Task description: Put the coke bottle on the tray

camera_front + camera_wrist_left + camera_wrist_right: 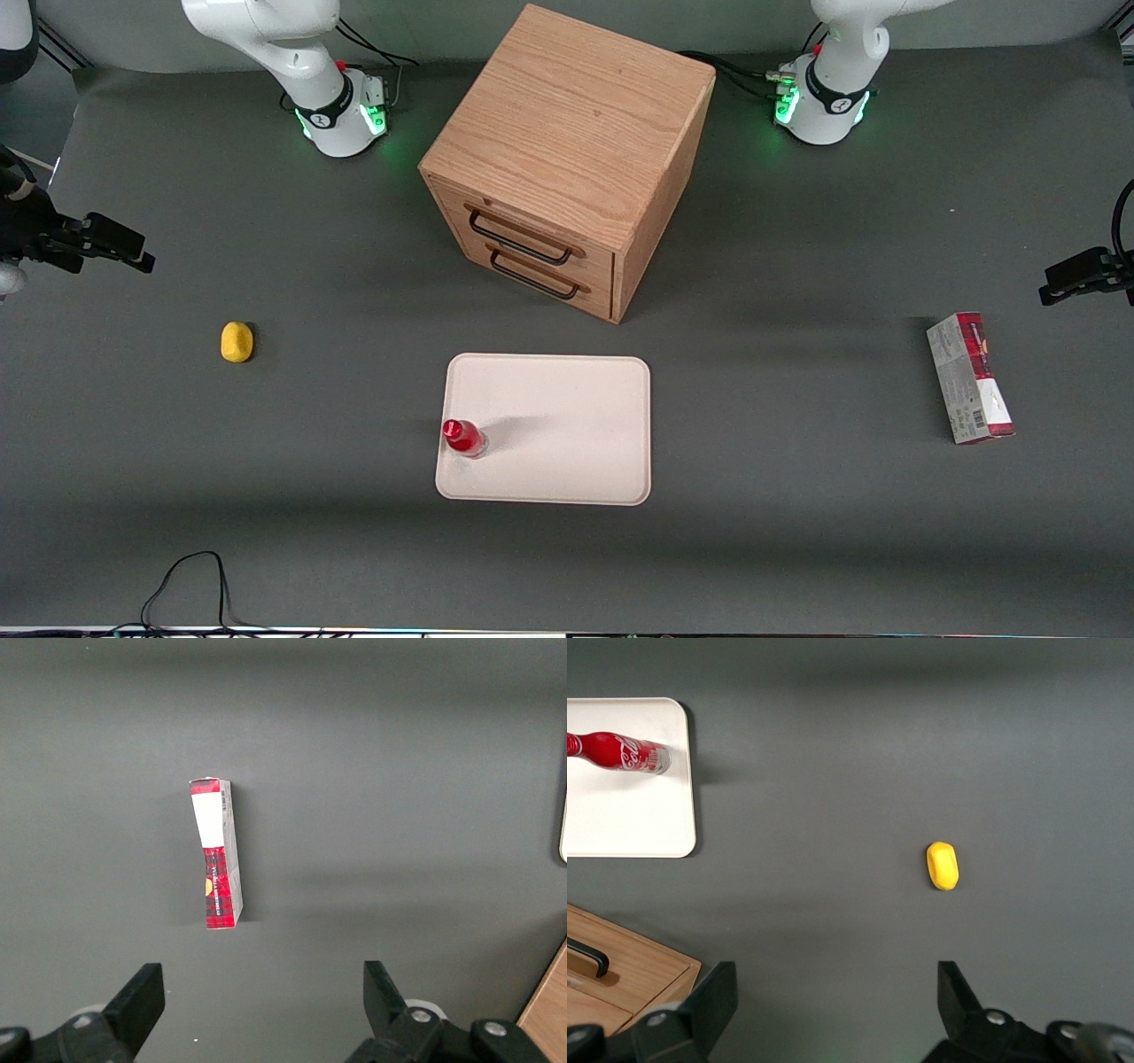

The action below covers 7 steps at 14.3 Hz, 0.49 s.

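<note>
The coke bottle (463, 438), small and red with a red cap, stands upright on the cream-white tray (567, 416), close to the tray's edge toward the working arm's end. Both also show in the right wrist view: the bottle (620, 753) on the tray (629, 815). My right gripper (124, 246) hangs above the table at the working arm's end, well apart from the tray. It (833, 988) is open and empty, with bare grey table between its fingers.
A small yellow lump (236, 342) lies on the table between the gripper and the tray. A wooden drawer cabinet (567, 159) stands farther from the front camera than the tray. A red-and-grey carton (970, 377) lies toward the parked arm's end.
</note>
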Tool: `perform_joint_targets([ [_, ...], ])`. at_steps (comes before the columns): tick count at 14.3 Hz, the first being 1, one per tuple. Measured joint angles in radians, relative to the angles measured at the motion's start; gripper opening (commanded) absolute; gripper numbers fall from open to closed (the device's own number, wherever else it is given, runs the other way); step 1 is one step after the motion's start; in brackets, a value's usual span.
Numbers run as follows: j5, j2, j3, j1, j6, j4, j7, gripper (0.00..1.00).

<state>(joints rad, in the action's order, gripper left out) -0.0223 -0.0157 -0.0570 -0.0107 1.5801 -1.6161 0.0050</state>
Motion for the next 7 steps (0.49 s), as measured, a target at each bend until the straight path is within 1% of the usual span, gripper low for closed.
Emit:
perform_joint_targets([
  [5, 0.015, -0.004, -0.01, -0.006, -0.015, 0.0, 0.0, 1.0],
  [7, 0.034, -0.005, -0.013, -0.006, -0.015, 0.0, 0.0, 1.0],
])
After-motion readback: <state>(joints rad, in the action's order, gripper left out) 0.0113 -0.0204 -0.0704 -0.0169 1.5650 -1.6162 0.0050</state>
